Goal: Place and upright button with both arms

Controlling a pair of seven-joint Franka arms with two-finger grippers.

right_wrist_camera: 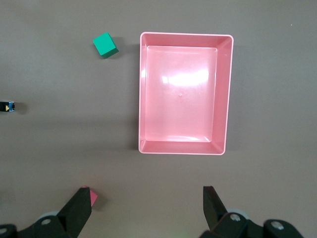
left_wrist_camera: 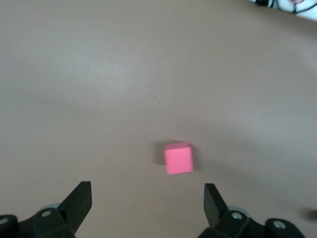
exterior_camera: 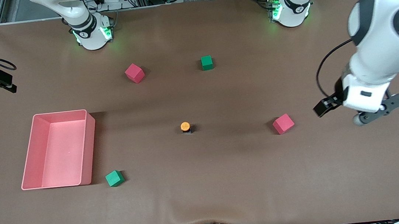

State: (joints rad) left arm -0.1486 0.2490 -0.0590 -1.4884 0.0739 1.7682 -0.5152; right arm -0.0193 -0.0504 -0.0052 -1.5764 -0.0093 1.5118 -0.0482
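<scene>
The left gripper [left_wrist_camera: 147, 201] hangs in the air with its fingers spread wide and nothing between them, over the left arm's end of the table [exterior_camera: 229, 183]. Just off from under it lies a pink cube [exterior_camera: 283, 124]. The right gripper [right_wrist_camera: 147, 201] is spread just as wide and also empty, high over the right arm's end of the table, looking down on the pink bin [right_wrist_camera: 184, 148].

The button [exterior_camera: 185, 127] is the landmark here. It sits on the table about midway between the two ends, standing on its dark base with the orange cap facing up, so its long axis already points straight up from the cloth. That is how the task wants it to stand; whether it was set so or has yet to be handled cannot be told from this.

From the button, the pink cube lies toward the left arm's end, at about the same nearness to the front camera. The bin lies toward the right arm's end. A green cube [exterior_camera: 114, 178] lies nearer to the camera than the button and just beside the bin. A second green cube [exterior_camera: 207, 62] and a second pink one [exterior_camera: 134, 73] lie farther from the camera.

Both grippers are well apart from the button. The left looks somewhat the nearer, with the pink cube between it and the button.
</scene>
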